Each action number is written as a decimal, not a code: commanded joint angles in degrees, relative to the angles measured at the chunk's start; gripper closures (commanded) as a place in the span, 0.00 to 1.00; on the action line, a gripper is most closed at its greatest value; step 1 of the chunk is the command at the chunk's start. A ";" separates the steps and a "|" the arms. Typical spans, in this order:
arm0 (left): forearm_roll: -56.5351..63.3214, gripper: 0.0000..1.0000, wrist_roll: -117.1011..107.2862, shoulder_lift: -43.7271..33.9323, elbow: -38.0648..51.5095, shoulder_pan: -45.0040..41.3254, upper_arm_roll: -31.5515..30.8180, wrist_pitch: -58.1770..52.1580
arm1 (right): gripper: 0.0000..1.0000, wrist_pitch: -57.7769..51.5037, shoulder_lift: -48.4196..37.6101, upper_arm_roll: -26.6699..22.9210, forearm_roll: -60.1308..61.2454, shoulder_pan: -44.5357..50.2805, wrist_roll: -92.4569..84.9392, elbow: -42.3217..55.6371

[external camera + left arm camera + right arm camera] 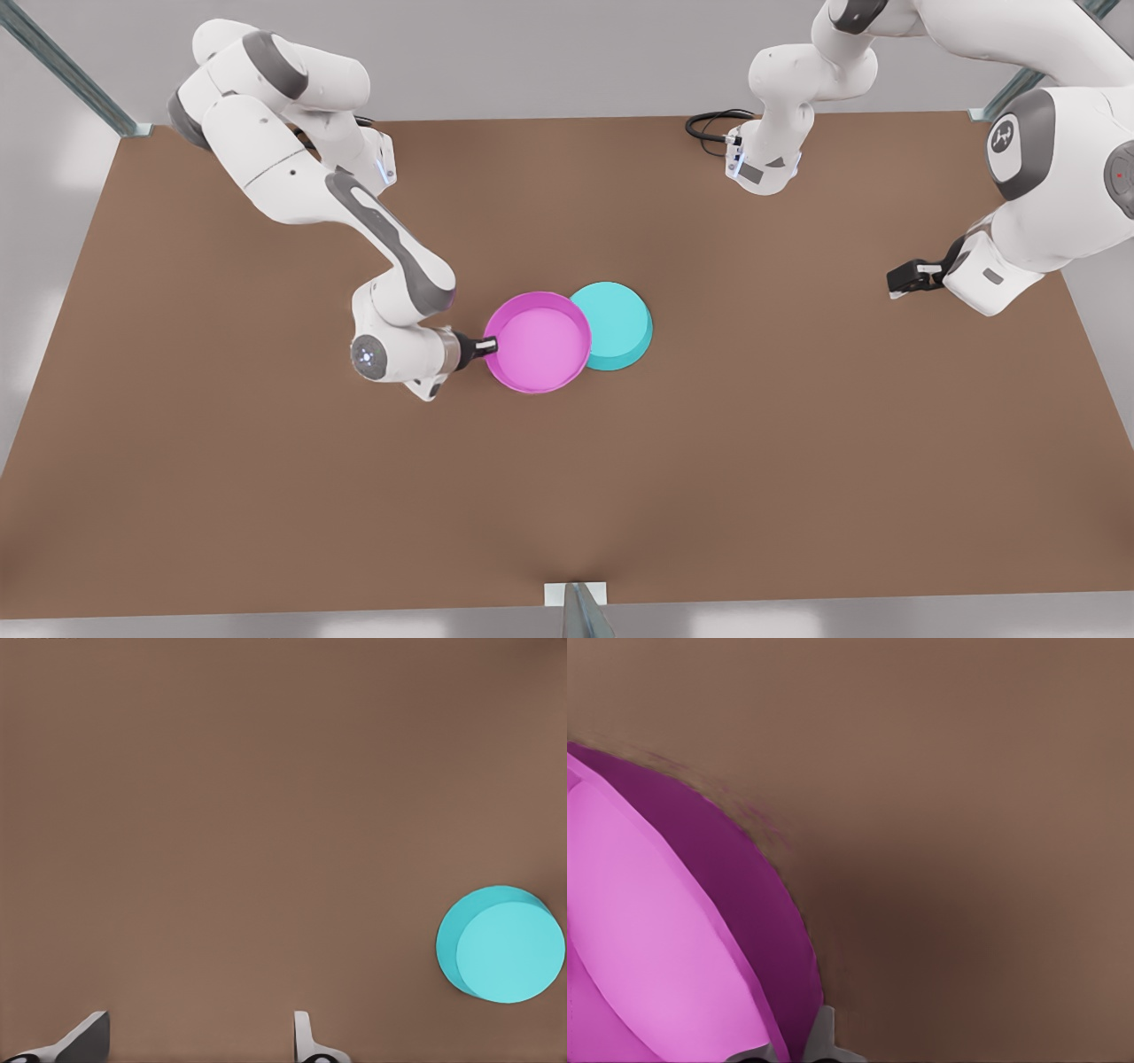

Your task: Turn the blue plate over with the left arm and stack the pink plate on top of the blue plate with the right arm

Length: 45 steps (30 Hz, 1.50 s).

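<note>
The pink plate (540, 341) is near the table's middle, open side up, and its rim overlaps the edge of the blue plate (616, 323). My right gripper (489, 346) is shut on the pink plate's rim on the side toward the front view's left. The right wrist view has the pink plate (656, 930) close up, its wall pinched by the right gripper (796, 1050). The blue plate lies with its flat base up on the table. My left gripper (895, 283) waits open far off at the front view's right. In the left wrist view, the left gripper (199, 1032) has the blue plate (505, 943) in the distance.
The brown table (266, 487) has metal frame posts at its corners and a bracket (576, 602) at the middle of its front edge. A black cable (709, 124) loops beside the arm base at the back.
</note>
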 commanded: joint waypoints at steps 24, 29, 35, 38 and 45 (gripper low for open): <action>-0.08 0.00 0.02 0.87 0.00 0.35 0.09 0.17 | 0.78 13.96 3.24 -2.98 0.53 17.25 8.91 -2.91; -0.08 0.00 0.02 0.87 0.00 0.44 0.09 0.17 | 0.00 13.87 3.24 -3.51 0.53 17.51 8.64 -3.09; 0.00 0.00 0.10 0.87 0.00 0.44 0.00 0.17 | 0.00 1.26 -1.22 -2.63 0.70 12.95 11.53 -2.47; -0.08 0.00 0.02 0.79 0.00 0.44 0.09 0.17 | 0.00 -32.44 -22.51 -1.57 0.44 0.29 14.88 4.82; -0.08 0.00 0.02 0.79 0.00 0.44 0.00 0.17 | 0.00 -37.63 -25.68 -35.50 -18.02 4.33 -12.80 15.63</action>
